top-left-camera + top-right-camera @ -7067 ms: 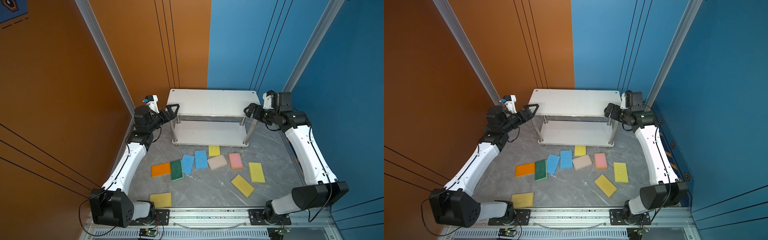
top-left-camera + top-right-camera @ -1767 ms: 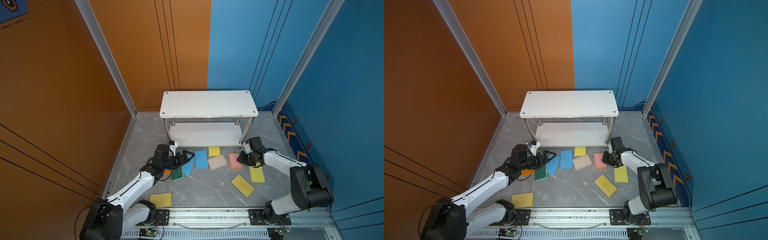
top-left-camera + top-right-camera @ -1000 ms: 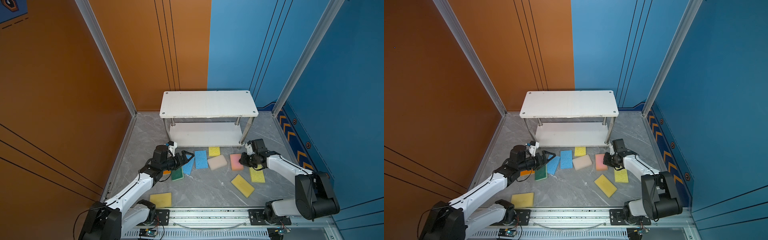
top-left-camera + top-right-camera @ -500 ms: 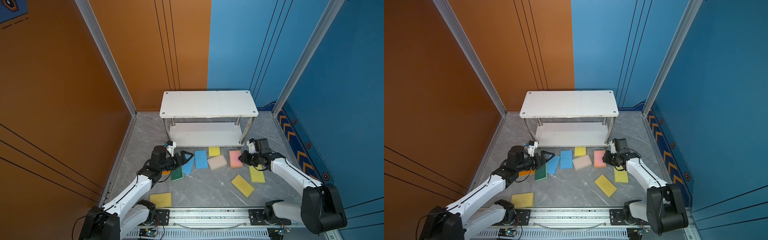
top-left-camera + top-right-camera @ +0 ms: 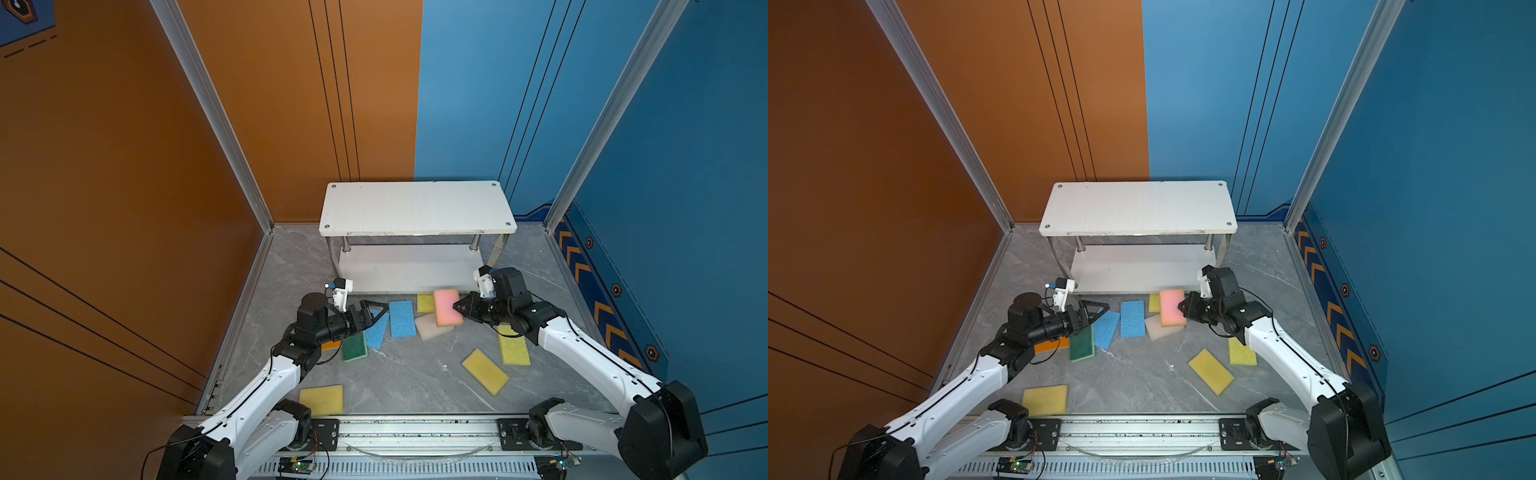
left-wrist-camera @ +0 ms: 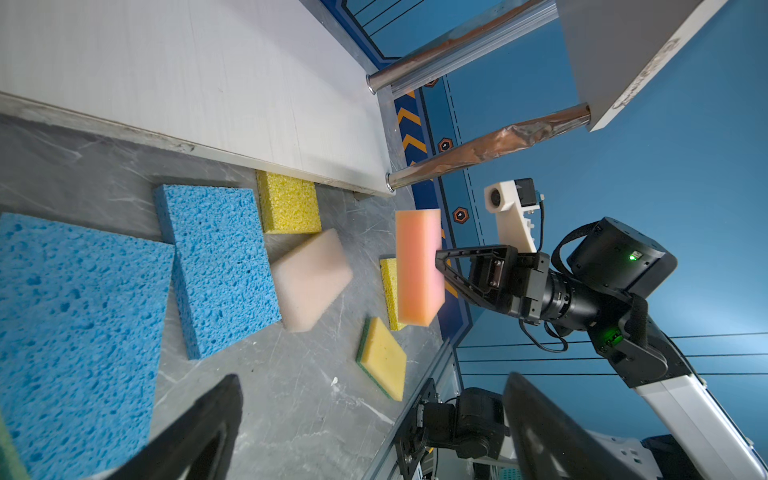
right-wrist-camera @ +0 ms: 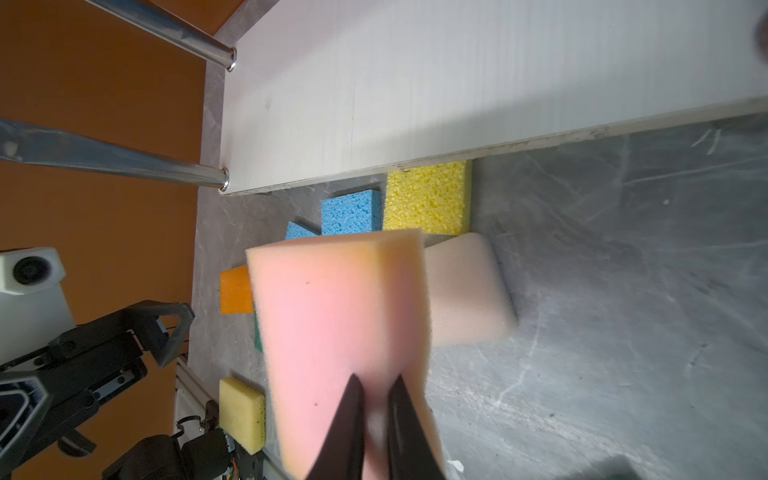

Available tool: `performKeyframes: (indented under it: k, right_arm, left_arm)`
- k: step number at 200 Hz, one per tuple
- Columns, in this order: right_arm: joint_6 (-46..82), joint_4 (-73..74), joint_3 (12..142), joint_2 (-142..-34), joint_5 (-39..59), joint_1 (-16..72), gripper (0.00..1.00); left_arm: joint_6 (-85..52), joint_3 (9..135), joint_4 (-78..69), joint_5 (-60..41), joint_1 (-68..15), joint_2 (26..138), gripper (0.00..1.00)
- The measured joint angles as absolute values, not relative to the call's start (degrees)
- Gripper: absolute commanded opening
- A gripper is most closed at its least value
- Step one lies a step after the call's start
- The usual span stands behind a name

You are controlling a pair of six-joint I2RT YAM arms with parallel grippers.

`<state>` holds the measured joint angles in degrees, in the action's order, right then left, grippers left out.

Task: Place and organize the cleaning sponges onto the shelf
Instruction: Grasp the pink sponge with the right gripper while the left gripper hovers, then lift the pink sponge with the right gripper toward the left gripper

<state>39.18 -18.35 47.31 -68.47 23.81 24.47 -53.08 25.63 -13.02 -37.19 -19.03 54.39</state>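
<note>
We can read no words, brands or numbers anywhere. The only signs are orange chevrons (image 5: 581,271) and small hexagon marks (image 5: 616,289) along the foot of the blue wall (image 5: 685,166), plus a hexagon emblem (image 5: 18,7) on a blue panel (image 5: 43,18) high on the orange wall (image 5: 104,166).

Robot lab test cell, not a home. Closed booth: flat orange wall panels (image 5: 124,166) from 9 to 12 o'clock, blue wall panels (image 5: 685,166) from 12 to 3, silver aluminium corner posts (image 5: 216,124) between them. Grey marble-print table (image 5: 407,382) as work surface. Slotted aluminium mounting rail (image 5: 415,430) at 6 o'clock carries two white-and-black robot arms (image 5: 257,395), with a bare green circuit board (image 5: 297,466) and loose cables below. Orange chevron hazard strip (image 5: 602,309) at 3 o'clock.
</note>
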Motion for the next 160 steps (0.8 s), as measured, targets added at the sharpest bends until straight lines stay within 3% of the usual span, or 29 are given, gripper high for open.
performKeyframes:
  k: [97, 140, 144, 160]
  right_arm:
    - [43.13, -15.33, 57.12, -77.01, 27.11, 37.52, 0.13]
    - [43.59, -14.31, 60.14, -80.36, 27.92, 42.72, 0.13]
    - [43.59, -14.31, 60.38, -80.58, 28.01, 43.05, 0.13]
    - [43.59, -13.89, 61.06, -81.41, 28.38, 44.27, 0.13]
  left_arm:
    - [-57.1, 25.15, -21.23, -38.68, -21.02, 55.11, 0.98]
    - [-57.47, 25.15, -22.22, -38.61, -22.13, 56.31, 0.87]
    - [-57.71, 25.15, -22.28, -38.63, -22.2, 56.38, 0.82]
    - [-57.82, 25.15, -22.59, -38.59, -22.22, 56.55, 0.76]
